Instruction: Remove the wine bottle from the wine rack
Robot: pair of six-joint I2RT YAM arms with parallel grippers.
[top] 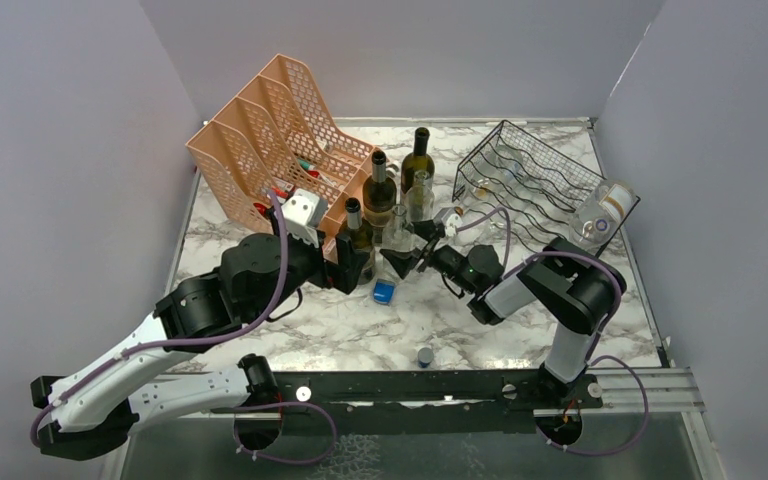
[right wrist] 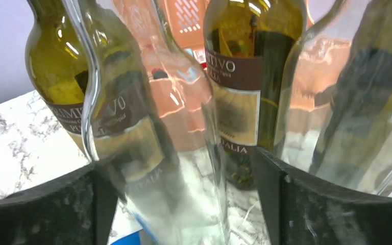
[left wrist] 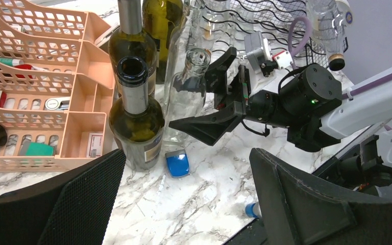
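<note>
The right gripper (right wrist: 184,204) is held spread about an upright clear glass bottle (right wrist: 158,153). The clear glass wine bottle (top: 602,208) is seen lying in the black wire wine rack (top: 520,170), behind and right of that claw, neck apparently nearward. It is reached soonest by the right arm. The left gripper (left wrist: 184,204) is spread, empty.

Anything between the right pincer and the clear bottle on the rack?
Yes: right pincer straddles a standing clear bottle. The racked bottle lies at the right end of the wine rack, its wire rows in between.
</note>
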